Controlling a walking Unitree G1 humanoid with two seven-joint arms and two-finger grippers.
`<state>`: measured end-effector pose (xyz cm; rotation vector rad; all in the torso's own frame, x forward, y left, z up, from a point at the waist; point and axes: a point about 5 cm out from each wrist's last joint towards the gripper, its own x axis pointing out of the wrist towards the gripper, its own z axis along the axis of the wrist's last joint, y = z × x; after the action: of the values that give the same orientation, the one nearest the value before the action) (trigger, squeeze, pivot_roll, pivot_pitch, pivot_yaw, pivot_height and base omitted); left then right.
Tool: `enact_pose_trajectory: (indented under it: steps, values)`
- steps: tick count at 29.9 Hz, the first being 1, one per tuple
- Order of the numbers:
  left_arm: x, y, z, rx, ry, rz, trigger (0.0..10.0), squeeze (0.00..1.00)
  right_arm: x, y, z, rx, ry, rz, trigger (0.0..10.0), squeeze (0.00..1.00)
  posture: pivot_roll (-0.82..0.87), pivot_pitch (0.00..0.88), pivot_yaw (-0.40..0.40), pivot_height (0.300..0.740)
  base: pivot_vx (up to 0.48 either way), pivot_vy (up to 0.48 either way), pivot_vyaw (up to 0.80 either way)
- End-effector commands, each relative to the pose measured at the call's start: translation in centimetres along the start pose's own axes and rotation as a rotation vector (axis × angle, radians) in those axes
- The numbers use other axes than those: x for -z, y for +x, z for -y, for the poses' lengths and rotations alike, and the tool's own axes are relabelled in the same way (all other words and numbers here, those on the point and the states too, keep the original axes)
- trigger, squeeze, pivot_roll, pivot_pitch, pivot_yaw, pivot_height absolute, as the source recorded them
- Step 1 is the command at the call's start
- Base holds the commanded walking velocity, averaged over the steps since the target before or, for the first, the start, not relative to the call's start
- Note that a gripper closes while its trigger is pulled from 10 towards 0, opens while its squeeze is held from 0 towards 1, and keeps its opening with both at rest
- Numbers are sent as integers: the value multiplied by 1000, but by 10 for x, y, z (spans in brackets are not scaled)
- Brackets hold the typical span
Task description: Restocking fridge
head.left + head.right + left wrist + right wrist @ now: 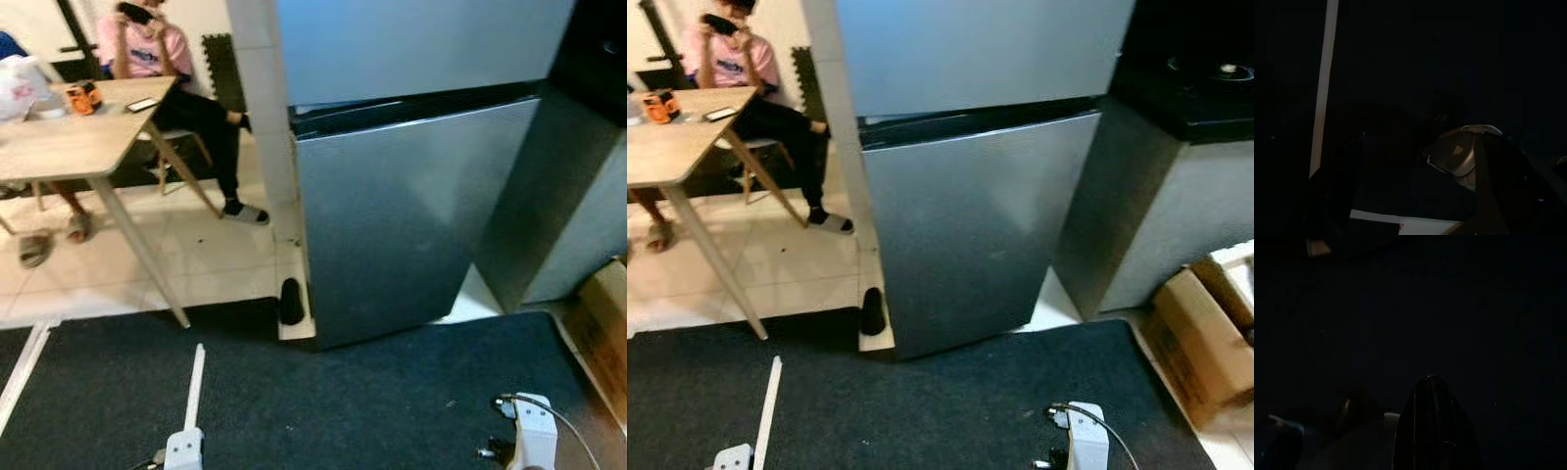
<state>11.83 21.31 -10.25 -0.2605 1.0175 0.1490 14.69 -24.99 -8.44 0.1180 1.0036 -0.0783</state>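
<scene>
A person sits at a wooden table on the left. The silver fridge stands straight ahead, both doors closed, at the edge of the dark mat. A cardboard box lies right. Both arms are moving; their grips cannot be made out.

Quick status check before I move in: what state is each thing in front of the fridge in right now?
Fridge upper door: closed.
Fridge lower door: closed.
Cardboard box: on the floor right of the fridge, flaps open.
Wooden table: standing, small items on top.
Phone: lying flat on the table.
Person: seated behind the table.
Left arm: moving.
Right arm: moving.
</scene>
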Motion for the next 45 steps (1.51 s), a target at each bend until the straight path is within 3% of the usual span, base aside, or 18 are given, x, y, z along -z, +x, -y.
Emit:
enact_pose_trajectory:
  steps: [1, 19, 21, 45]
  values:
    - [2, 0, 1, -2, 10, -10, 10000, 0, 4, 0, -2, 0, -5, -19, 10000, 0, -35, 0, 8, 740, 0, 0, 725]
    - [-1, 1, 2, -6, 10, -7, 10000, 0, 11, -1, 0, 53, -23, -31, 10000, 0, -37, 0, 9, 740, 0, 0, 723]
    - [-1, 1, 2, -6, 12, -9, 10000, 0, 10, -1, 3, 95, -17, -34, 10000, 0, -36, 0, 9, 740, 0, 0, 0]
    - [0, 1, 2, 14, 32, -14, 10000, 0, 11, -1, 2, 90, -24, -32, 10000, 0, -37, 0, 12, 740, 209, 0, 0]
